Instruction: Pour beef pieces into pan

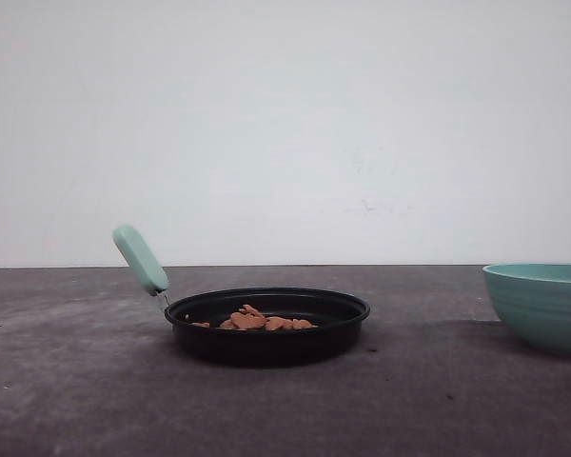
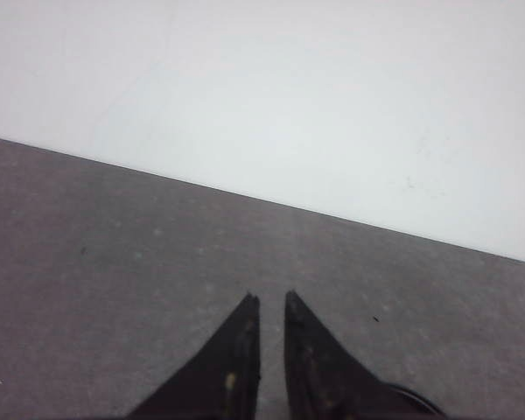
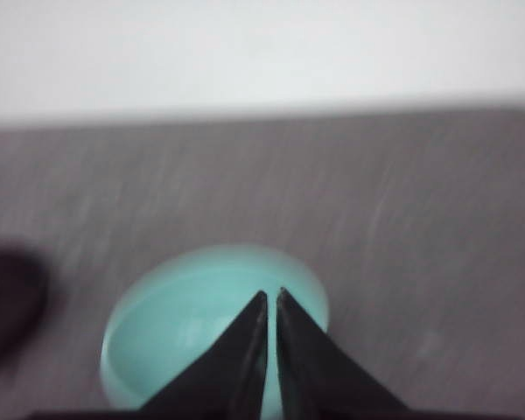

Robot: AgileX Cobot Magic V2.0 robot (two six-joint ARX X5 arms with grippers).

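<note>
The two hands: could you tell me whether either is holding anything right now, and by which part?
Nothing is held. The left hand is nearly shut over bare table; the right hand is nearly shut above the empty teal bowl, gripping nothing.

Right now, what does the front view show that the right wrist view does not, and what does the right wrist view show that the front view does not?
The front view alone gives the whole pan from the side, its mint-green handle angled upward, and the beef pieces lying in it. The right wrist view alone gives the right gripper, fingers nearly together, holding nothing, and the inside of the teal bowl, which looks empty. Both share the bowl, the grey table and the white wall; a dark blurred shape at the wrist picture's edge may be the pan.
</note>
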